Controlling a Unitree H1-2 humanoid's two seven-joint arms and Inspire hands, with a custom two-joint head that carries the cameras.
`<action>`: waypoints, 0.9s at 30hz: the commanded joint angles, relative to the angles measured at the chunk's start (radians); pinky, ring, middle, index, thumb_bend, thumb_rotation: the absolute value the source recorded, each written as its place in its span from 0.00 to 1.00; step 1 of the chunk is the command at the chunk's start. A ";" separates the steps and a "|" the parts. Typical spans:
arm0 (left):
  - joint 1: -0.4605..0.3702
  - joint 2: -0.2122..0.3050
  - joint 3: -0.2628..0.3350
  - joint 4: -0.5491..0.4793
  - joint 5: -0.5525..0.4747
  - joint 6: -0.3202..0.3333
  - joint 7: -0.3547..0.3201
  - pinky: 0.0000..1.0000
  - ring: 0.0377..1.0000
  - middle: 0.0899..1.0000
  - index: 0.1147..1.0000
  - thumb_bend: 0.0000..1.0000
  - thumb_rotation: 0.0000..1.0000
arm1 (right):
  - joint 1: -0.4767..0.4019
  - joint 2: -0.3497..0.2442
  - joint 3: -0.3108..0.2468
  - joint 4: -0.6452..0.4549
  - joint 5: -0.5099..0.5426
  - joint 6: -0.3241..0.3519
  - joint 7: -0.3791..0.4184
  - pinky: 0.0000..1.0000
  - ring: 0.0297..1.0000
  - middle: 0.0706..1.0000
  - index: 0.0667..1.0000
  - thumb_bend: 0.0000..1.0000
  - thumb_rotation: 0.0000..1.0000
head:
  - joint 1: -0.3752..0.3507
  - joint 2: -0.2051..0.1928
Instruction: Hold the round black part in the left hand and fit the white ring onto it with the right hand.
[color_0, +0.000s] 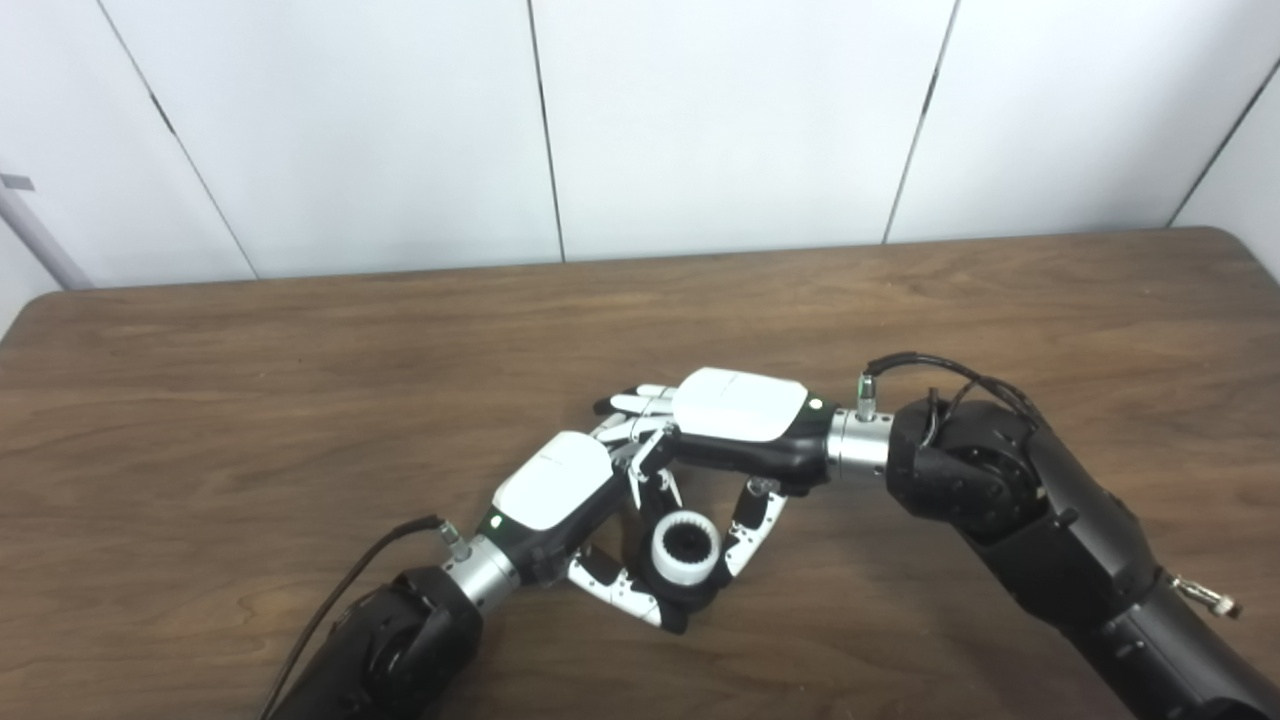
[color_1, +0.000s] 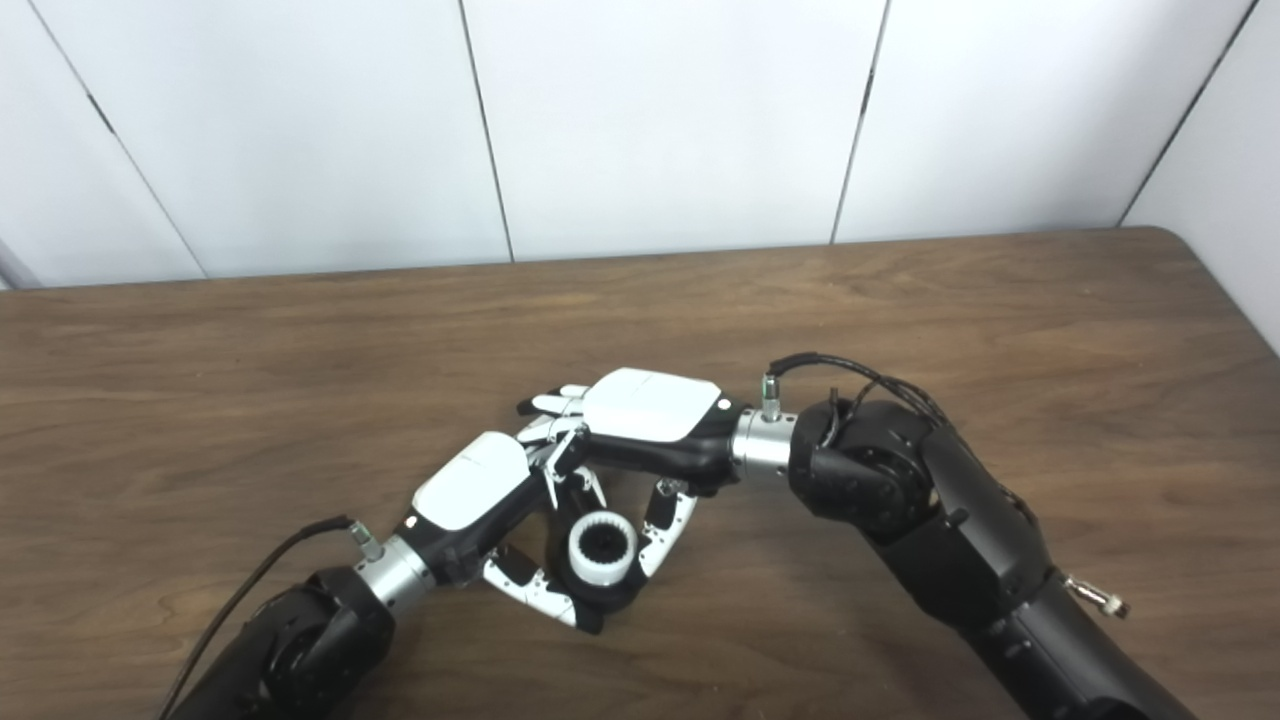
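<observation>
The left robot hand (color_0: 556, 492) reaches in over the brown wooden desk (color_0: 250, 400), its thumb and fingers curled around the round black plastic part (color_0: 690, 592), which sits just in front of its palm. The white toothed plastic ring (color_0: 686, 546) rests on top of that black part, apparently seated or nearly so; how far down it has gone cannot be told. The right robot hand (color_0: 740, 418) lies above and just behind the ring, its thumb touching or almost touching the ring's right side, its fingers overlapping the left hand's knuckles; whether it truly grips the ring cannot be told. To finish well, the right hand should probably press the ring down evenly, keeping it level, while the left hand holds the black part steady and avoids blocking the rim.
</observation>
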 joint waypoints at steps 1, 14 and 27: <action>-0.018 -0.016 -0.014 0.015 0.045 -0.005 0.021 1.00 1.00 0.87 0.41 0.52 0.06 | -0.004 -0.009 0.011 -0.029 0.004 0.000 0.008 1.00 1.00 0.91 0.45 0.52 0.15 | 0.003 0.002; -0.031 -0.001 -0.016 0.043 0.074 -0.009 0.049 1.00 1.00 0.86 0.41 0.53 0.06 | 0.004 -0.030 0.029 -0.061 0.011 0.046 0.050 1.00 1.00 0.99 0.61 1.00 0.26 | 0.007 -0.001; -0.041 0.020 -0.007 0.085 0.052 -0.036 0.072 1.00 1.00 0.85 0.41 0.53 0.06 | 0.014 -0.029 -0.001 -0.062 0.021 0.019 0.007 1.00 1.00 1.00 0.75 1.00 0.20 | -0.008 -0.023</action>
